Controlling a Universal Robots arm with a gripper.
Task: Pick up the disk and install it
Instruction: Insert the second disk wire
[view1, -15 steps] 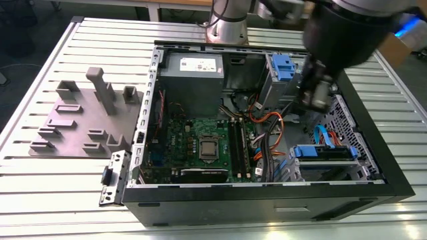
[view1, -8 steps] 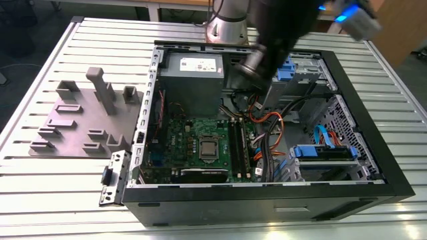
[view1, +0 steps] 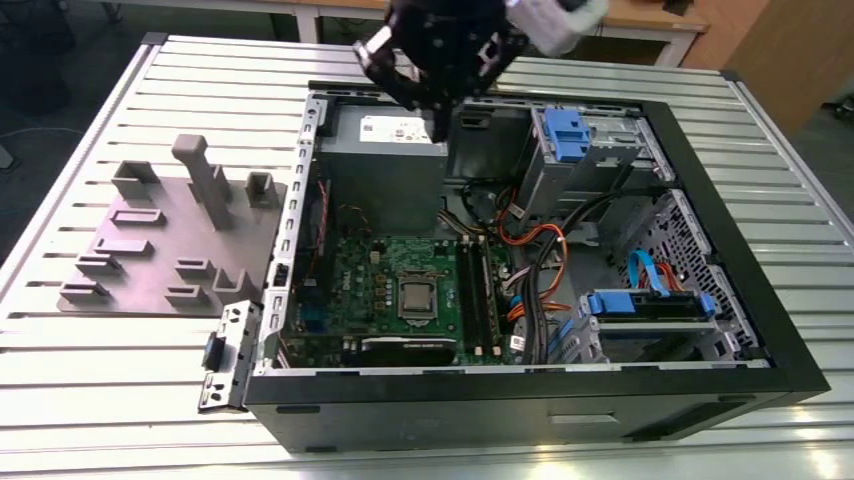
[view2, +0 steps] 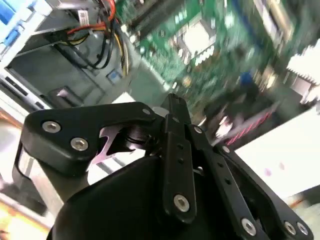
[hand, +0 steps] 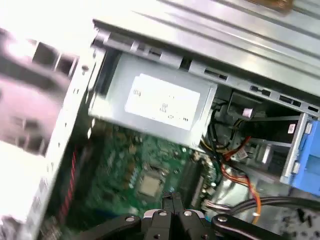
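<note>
One gripper (view1: 438, 122) is hanging above one open black computer case (view1: 534, 388), which is lying on its side on a ribbed metal table (view1: 107, 400). The claw's two black fingers are pressing together at their tips with no gap showing in both wrist views (view2: 172, 101) (hand: 172, 198), and they are carrying nothing and touching nothing. The claw is hovering over the single grey metal box with a white sticker (view1: 387, 150), which is sitting in the case's far corner on the exterior view's left. One green motherboard (view1: 400, 290) is lying below that box. Two blue-framed pieces are showing inside the case. The disk (view1: 650, 304) is sitting in the near bay on the exterior view's right, well apart from the claw, with a blue cable running to it; its label is not showing clearly. The other blue piece (view1: 563, 135) is standing in the far bay, near the claw. One grey fixture plate (view1: 160, 250) with upright blocks is resting on the table beside the case.
</note>
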